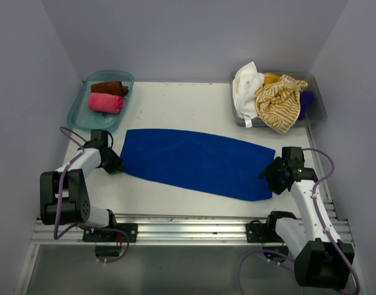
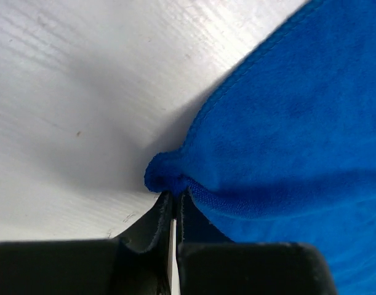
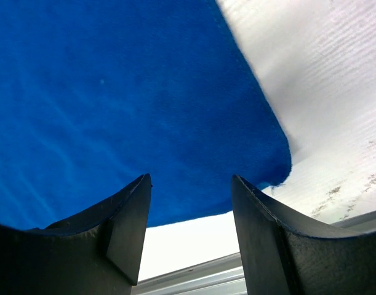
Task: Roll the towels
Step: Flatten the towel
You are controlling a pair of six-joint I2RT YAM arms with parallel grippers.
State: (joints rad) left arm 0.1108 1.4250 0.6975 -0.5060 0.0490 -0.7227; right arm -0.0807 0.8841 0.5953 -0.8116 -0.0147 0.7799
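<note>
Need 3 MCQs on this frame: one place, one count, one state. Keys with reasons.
1. Where is the blue towel? A) in a tray B) flat on the table C) held in the air
2. Rolled towels in the left tray: A) two B) one C) four
3. The left gripper is: A) wide open B) out of view C) shut on the blue towel's corner
Key: 1B, spread out on the white surface; 2A, one brown roll, one pink roll; 3C, it pinches bunched blue cloth.
</note>
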